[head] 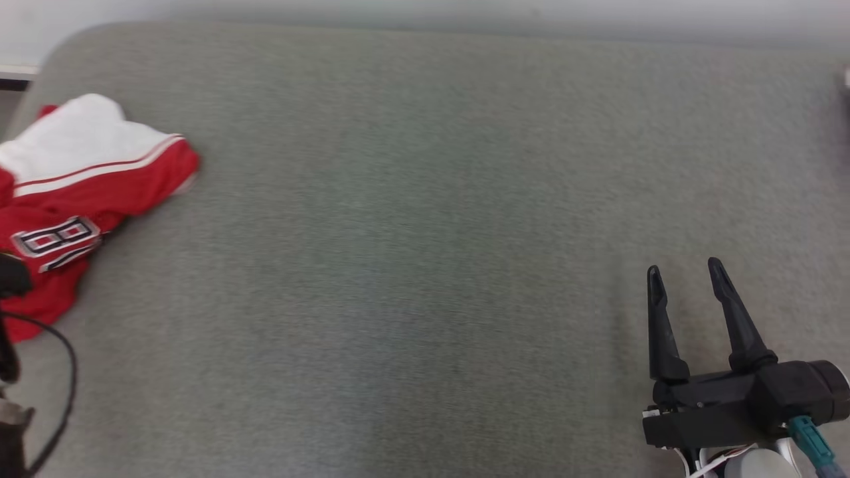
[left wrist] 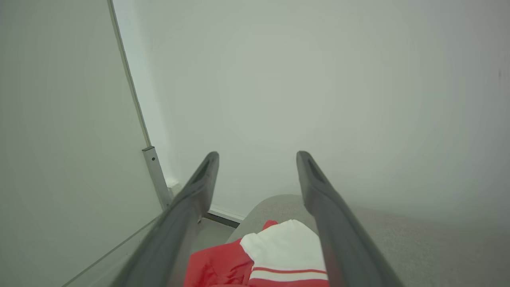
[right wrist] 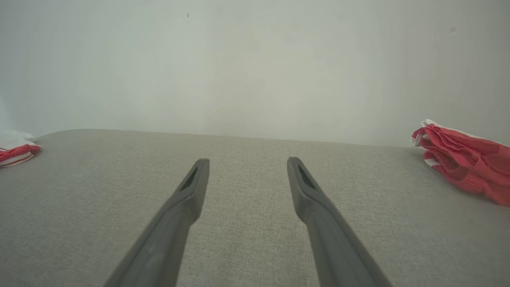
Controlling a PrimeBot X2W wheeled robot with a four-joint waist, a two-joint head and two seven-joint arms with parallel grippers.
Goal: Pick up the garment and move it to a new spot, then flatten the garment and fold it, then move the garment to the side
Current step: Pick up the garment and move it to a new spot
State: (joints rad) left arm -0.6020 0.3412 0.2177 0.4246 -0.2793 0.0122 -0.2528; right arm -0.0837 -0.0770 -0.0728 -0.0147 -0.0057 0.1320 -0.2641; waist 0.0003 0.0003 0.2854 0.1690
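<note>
Fingers spread and empty, the left gripper (left wrist: 258, 159) hangs over the garment (head: 93, 179), seemingly lined up to grab it. The right gripper (head: 684, 269), equally open and empty, idles by the surface's (head: 425, 232) near right corner. The crumpled garment lies at the left edge, its long axis slanting inward, white end farthest.

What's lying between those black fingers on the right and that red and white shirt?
Nothing: in the head view, bare grey surface runs from the right arm's fingers to the shirt.
</note>
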